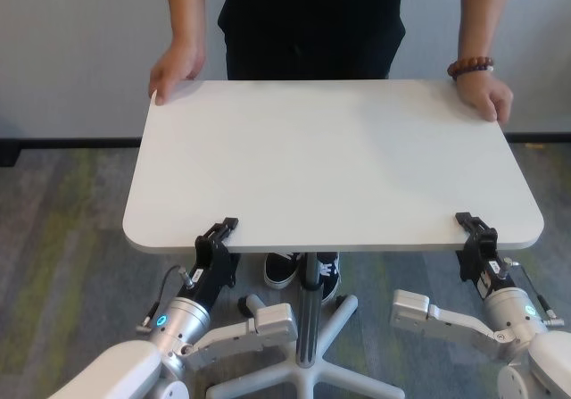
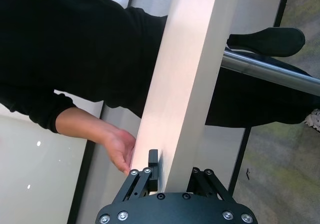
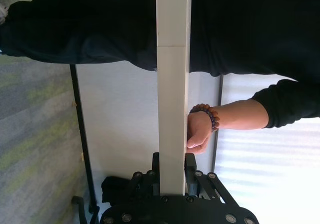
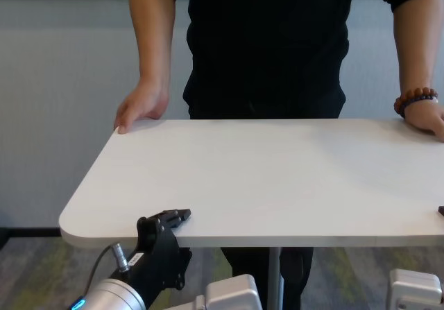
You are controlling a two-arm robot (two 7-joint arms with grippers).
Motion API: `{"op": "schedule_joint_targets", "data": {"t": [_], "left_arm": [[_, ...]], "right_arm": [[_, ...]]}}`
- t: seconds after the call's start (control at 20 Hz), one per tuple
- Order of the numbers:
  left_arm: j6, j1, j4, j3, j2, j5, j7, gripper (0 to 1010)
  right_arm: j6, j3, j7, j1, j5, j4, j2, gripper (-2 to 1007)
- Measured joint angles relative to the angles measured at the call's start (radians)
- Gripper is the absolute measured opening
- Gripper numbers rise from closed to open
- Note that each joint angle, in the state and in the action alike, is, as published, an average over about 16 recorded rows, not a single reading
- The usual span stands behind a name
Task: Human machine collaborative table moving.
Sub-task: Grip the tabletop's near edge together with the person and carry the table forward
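Observation:
The white table [image 1: 335, 162] stands between me and the human [image 1: 312, 20], on a grey centre post [image 1: 310, 301]. My left gripper [image 1: 223, 236] is shut on the table's near edge by the left corner. It also shows in the left wrist view [image 2: 172, 176] and the chest view [image 4: 170, 220]. My right gripper [image 1: 473, 229] is shut on the near edge by the right corner, one finger above and one below in the right wrist view [image 3: 172, 166]. The human's hands [image 1: 176, 67] rest on the two far corners. The other hand [image 1: 486, 95] has a beaded bracelet [image 1: 470, 65].
The table's white star base [image 1: 335, 323] spreads on the grey carpet between my arms. The human's shoes [image 1: 284, 268] show under the tabletop by the post. A pale wall with a dark skirting [image 1: 62, 142] runs behind the human.

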Motion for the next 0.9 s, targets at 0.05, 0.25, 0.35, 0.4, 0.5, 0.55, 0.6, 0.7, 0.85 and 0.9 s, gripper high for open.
{"op": "schedule_joint_targets", "data": {"t": [0.05,0.25,0.35,0.4,0.5,0.55,0.6,0.7,0.85,0.9], "left_arm": [[0.0,0.0,0.0,0.0,0.0,0.0,0.0,332],[0.001,0.0,-0.001,0.0,0.0,0.001,0.0,402],[0.002,0.0,-0.001,0.001,0.0,0.001,0.0,451],[0.002,0.0,-0.001,0.001,0.0,0.001,0.0,477],[0.003,0.0,-0.001,0.001,0.0,0.001,0.0,537],[0.003,0.0,-0.001,0.001,0.0,0.001,0.0,569],[0.003,0.0,-0.001,0.001,0.0,0.001,0.0,601],[0.004,0.0,-0.001,0.001,0.0,0.002,0.0,667],[0.004,0.0,-0.001,0.001,0.0,0.002,0.0,761],[0.004,0.0,-0.001,0.001,0.0,0.002,0.0,791]], "right_arm": [[0.0,0.0,0.0,0.0,0.0,0.0,0.0,265],[0.0,0.0,0.001,0.0,0.0,0.0,0.0,296],[0.0,0.0,0.001,0.0,0.0,0.0,0.0,325],[0.0,-0.001,0.001,0.0,0.0,0.0,0.001,342],[0.0,-0.001,0.001,0.0,-0.001,-0.001,0.001,379],[0.0,-0.001,0.001,0.0,-0.001,-0.001,0.001,402],[0.0,-0.001,0.001,0.0,-0.001,-0.001,0.001,425],[0.0,-0.001,0.001,0.0,-0.001,-0.001,0.001,482],[0.0,-0.001,0.001,0.0,-0.001,-0.001,0.001,572],[0.0,-0.001,0.001,0.0,-0.001,-0.001,0.001,604]]}}
